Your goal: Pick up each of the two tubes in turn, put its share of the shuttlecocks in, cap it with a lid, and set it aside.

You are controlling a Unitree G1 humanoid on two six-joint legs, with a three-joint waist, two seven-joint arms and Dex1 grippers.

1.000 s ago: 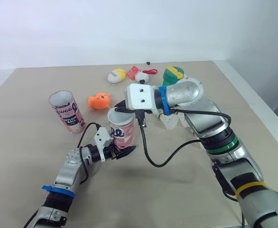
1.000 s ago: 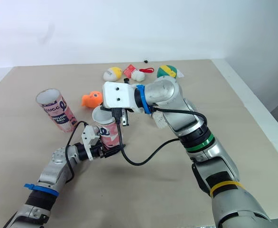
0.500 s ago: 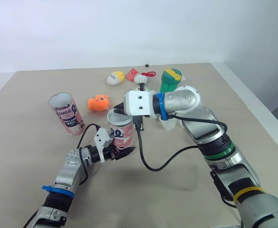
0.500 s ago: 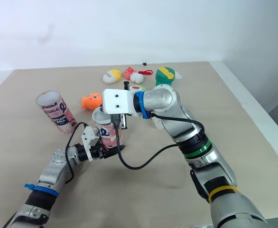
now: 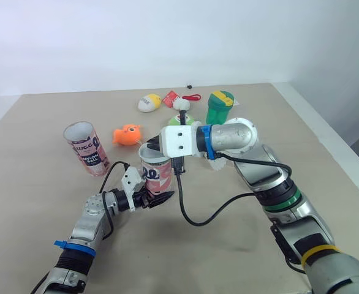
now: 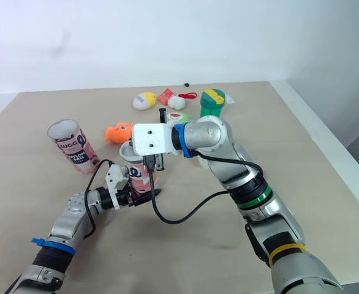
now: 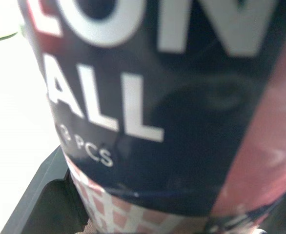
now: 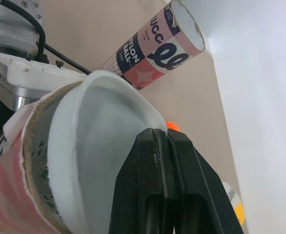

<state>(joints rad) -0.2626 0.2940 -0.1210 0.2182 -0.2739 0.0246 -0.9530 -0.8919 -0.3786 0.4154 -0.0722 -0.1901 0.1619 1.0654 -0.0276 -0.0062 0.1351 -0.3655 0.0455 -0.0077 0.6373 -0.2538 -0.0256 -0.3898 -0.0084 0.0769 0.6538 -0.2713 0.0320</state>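
Your left gripper (image 5: 157,197) is squeezed tight around the bottom of the pink tube (image 5: 158,176), which stands on the table (image 5: 38,214) near the middle. Your right gripper (image 8: 165,139) has its fingers pinched on the edge of the white lid (image 8: 101,126), and the lid sits crooked in the tube's open top. The other tube (image 5: 86,148) stands well apart on your left, open and upright.
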